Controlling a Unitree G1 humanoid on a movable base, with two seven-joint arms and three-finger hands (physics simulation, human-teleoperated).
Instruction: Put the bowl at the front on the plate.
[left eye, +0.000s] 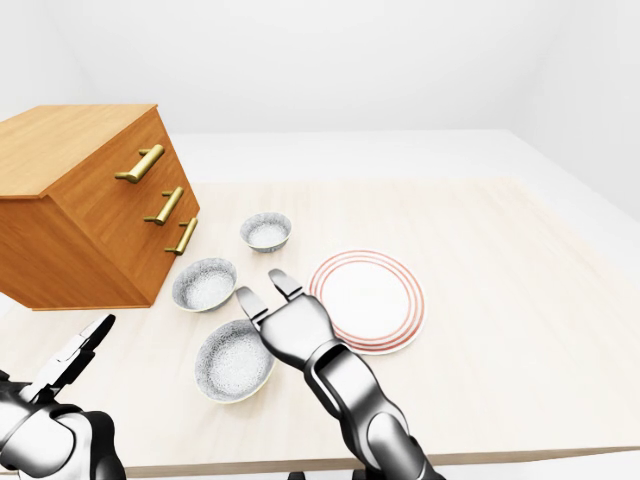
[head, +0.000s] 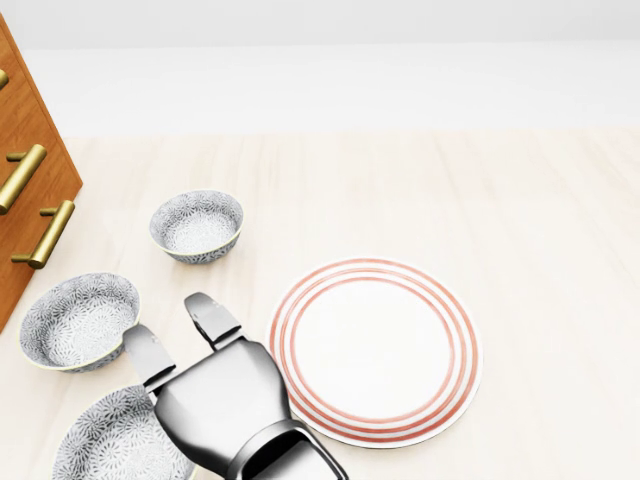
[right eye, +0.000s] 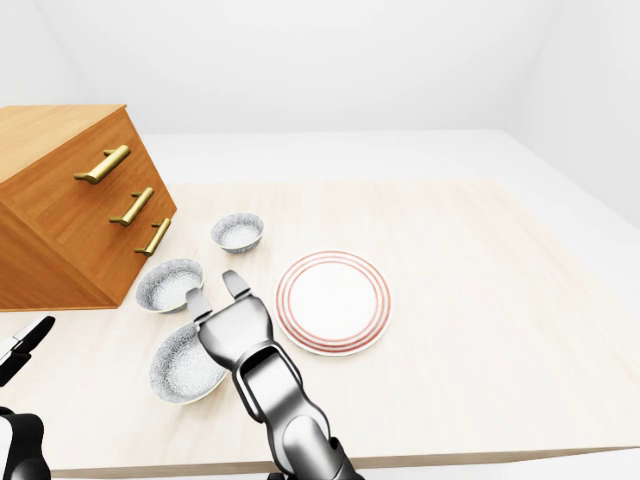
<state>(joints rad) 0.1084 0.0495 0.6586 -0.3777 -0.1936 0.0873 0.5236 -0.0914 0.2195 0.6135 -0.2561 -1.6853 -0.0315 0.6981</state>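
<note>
Three patterned grey bowls lie in a line left of the red-ringed white plate (head: 375, 350). The bowl nearest the bottom edge (head: 110, 440) of the head view is partly cut off by the frame and covered on its right side by my right hand. That right hand (head: 165, 320) is open, its fingers pointing up-left above the bowl's right rim, between bowl and plate. The middle bowl (head: 78, 320) and the top bowl (head: 197, 225) stand free. My left hand (left eye: 80, 350) shows at the bottom left of the left-eye view, open and away from the bowls.
A wooden drawer chest (left eye: 90, 200) with brass handles stands on the pale table (left eye: 500, 300) left of the bowls. The table's near edge (left eye: 480, 455) runs along the bottom of the eye views.
</note>
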